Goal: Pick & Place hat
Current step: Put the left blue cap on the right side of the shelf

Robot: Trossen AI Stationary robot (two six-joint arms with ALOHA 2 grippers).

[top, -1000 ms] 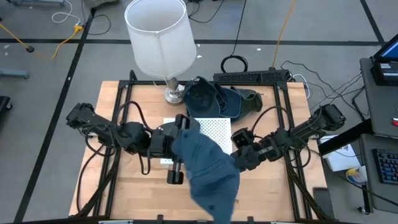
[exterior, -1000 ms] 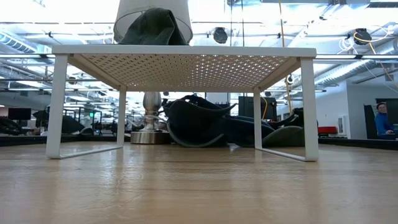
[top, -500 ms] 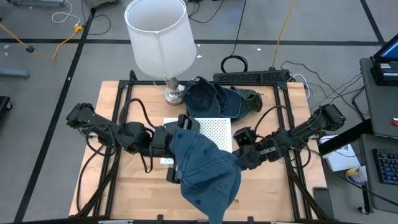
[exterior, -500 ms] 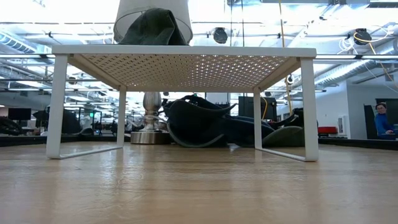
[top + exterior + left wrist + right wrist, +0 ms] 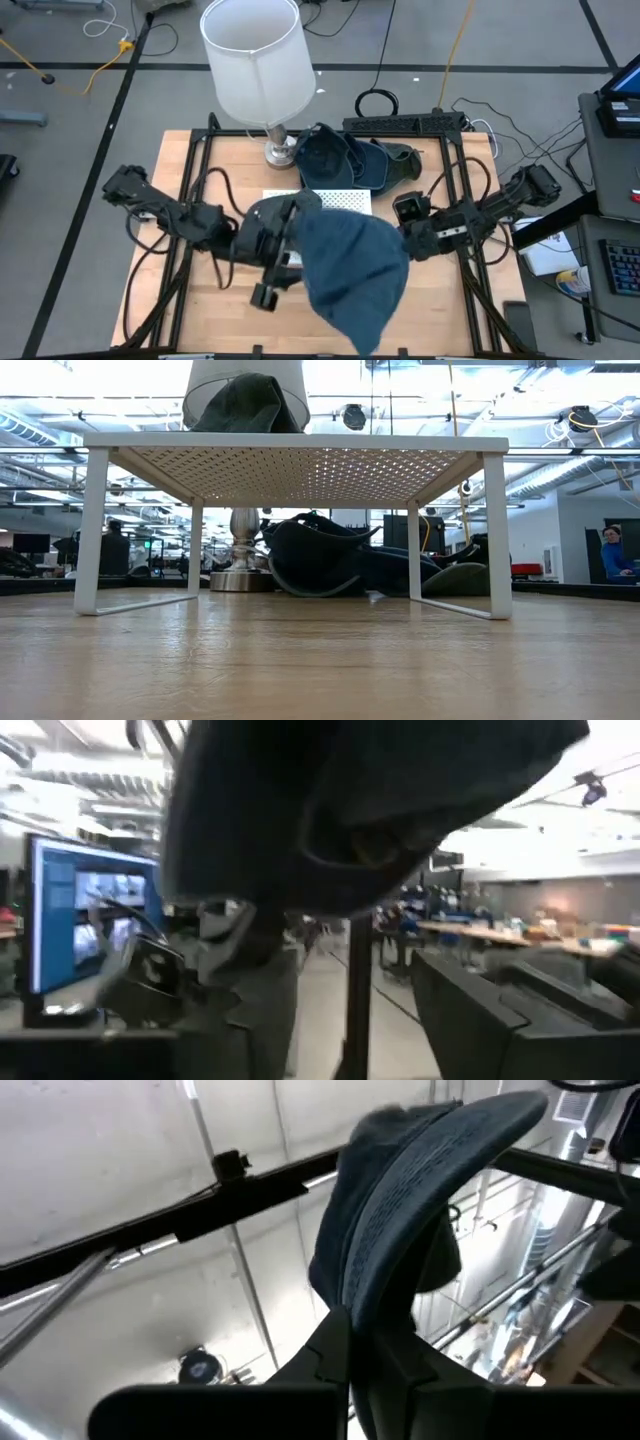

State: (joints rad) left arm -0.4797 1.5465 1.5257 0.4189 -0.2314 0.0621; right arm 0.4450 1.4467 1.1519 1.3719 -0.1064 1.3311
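1. Blue hat (image 5: pixel 350 275) held above the worktop (image 5: pixel 215 300), centre toward 5 o'clock.
2. Right gripper (image 5: pixel 400 245): jaws pinching the hat's brim at its 3 o'clock edge.
3. Left gripper (image 5: pixel 290 215) at the hat's 9 o'clock edge; jaws open; whether they are moving cannot be told.

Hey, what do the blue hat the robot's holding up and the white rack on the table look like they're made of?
Blue hat: soft matte fabric, probably cotton or denim; it drapes, with stitched rows on the brim. White rack: likely painted metal, a perforated top on thin legs.
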